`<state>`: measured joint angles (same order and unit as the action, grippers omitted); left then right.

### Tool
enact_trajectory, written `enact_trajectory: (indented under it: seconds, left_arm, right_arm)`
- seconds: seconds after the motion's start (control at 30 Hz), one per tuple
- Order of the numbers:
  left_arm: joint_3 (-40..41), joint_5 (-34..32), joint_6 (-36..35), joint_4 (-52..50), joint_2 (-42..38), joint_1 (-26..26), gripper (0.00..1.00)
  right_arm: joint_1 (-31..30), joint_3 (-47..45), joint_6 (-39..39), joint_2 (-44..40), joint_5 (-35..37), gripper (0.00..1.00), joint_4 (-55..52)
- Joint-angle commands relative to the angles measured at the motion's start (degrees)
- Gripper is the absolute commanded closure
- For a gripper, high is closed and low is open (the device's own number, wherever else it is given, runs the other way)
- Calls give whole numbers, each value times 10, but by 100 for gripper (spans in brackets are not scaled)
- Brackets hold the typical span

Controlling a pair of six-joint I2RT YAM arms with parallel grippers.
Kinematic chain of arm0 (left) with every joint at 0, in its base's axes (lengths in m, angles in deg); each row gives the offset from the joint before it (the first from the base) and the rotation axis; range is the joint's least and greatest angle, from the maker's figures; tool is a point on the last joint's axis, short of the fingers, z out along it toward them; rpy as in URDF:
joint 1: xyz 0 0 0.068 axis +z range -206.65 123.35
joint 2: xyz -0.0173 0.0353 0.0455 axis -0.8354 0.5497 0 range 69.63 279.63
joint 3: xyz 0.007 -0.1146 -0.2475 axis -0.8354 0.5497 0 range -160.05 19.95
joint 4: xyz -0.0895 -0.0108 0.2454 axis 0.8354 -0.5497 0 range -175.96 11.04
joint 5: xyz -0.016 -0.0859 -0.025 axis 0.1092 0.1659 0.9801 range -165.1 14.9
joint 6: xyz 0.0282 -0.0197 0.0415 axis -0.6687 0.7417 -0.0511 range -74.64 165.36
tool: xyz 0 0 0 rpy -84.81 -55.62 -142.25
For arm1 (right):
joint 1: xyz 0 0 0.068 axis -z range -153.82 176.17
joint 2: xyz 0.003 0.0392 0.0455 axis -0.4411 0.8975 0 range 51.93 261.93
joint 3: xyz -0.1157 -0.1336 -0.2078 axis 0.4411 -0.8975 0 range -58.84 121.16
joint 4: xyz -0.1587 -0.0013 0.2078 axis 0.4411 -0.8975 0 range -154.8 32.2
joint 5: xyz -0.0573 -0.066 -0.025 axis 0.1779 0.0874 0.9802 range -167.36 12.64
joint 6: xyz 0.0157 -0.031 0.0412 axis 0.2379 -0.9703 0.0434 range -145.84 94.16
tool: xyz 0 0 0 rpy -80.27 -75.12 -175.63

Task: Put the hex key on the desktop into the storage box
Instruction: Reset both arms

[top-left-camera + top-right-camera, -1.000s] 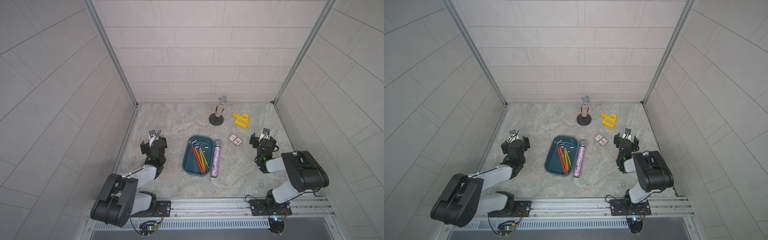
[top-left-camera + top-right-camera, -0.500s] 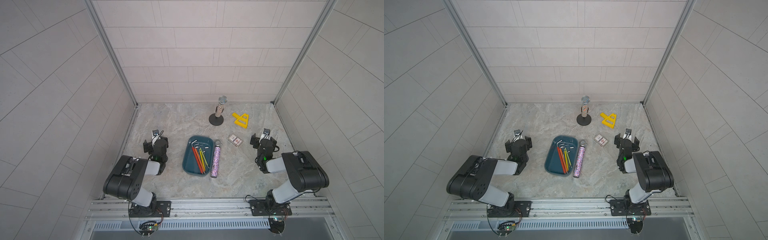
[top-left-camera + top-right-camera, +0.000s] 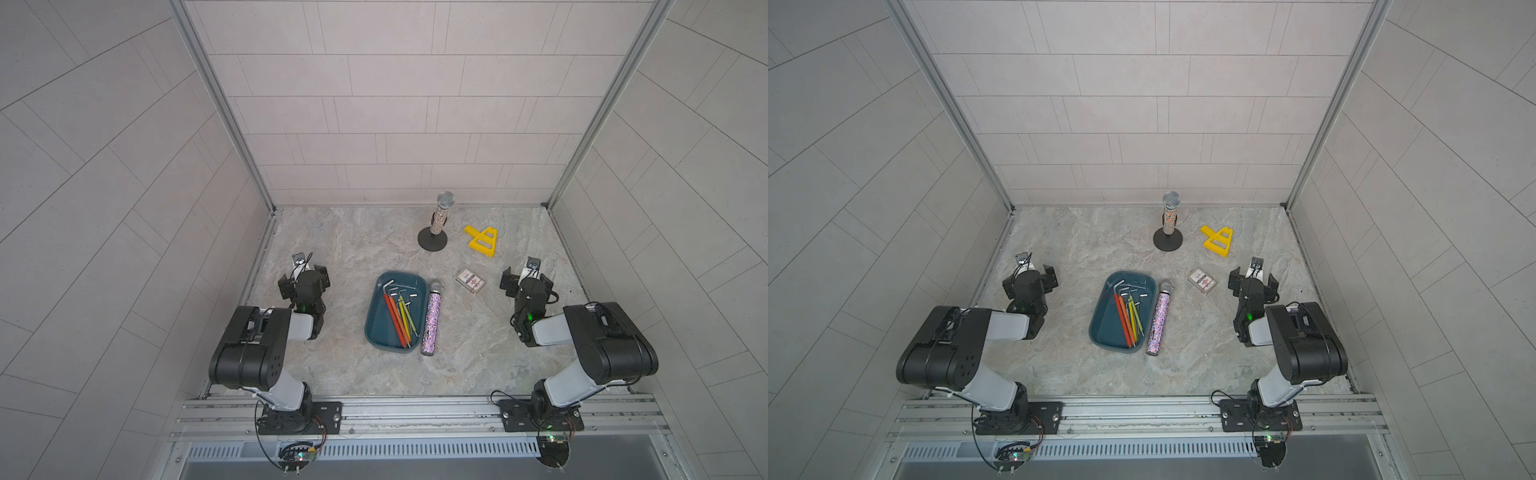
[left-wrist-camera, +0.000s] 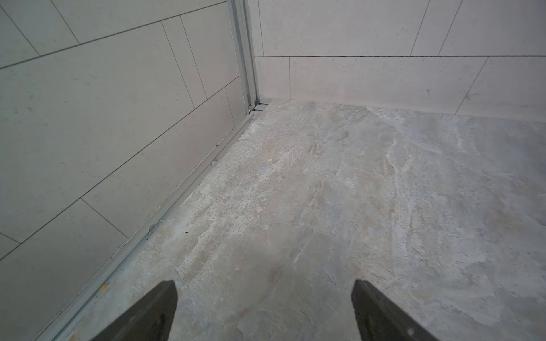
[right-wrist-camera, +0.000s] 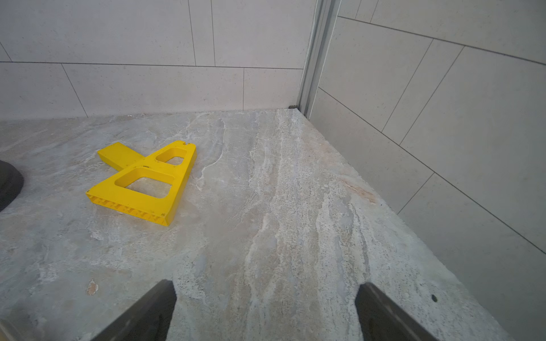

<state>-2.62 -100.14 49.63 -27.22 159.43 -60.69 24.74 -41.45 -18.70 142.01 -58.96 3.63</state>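
The storage box (image 3: 375, 330) (image 3: 1101, 326), a shallow dark teal tub, sits mid-table in both top views. Several hex keys (image 3: 398, 313) (image 3: 1127, 316) lie inside it: red, orange, yellow, green and silver ones. My left gripper (image 3: 304, 277) (image 3: 1030, 279) rests low near the left wall, well left of the box. In the left wrist view the left gripper (image 4: 263, 283) is open over bare stone. My right gripper (image 3: 527, 279) (image 3: 1253, 277) sits near the right wall, and in the right wrist view the right gripper (image 5: 266, 283) is open and empty. Neither wrist view shows the box.
A glittery microphone (image 3: 432, 318) lies along the box's right side. Another microphone (image 3: 437, 220) stands on a round base at the back. A yellow plastic piece (image 3: 482, 241) (image 5: 144, 183) and a small patterned card box (image 3: 470, 281) lie back right. Tiled walls close three sides.
The left arm has folded back, its elbow rising from low near the front rail. Its gripper stays in about the same place. The right arm has not moved.
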Motion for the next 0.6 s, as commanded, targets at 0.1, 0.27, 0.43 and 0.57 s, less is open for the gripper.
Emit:
enact_trajectory:
  seconds: [0.1,0.27,0.43,0.57]
  left_arm:
    - [9,11,8,0,-5,-1,0]
    - [9,11,9,0,-6,-1,0]
    - [9,11,9,1,-7,0,0]
    - [9,11,8,1,-6,-1,0]
  right_arm:
    - [2,0,5,-5,4,0,-6]
    - [2,0,5,-5,4,0,-6]
    - [2,0,5,-5,4,0,-6]
    - [2,0,5,-5,4,0,-6]
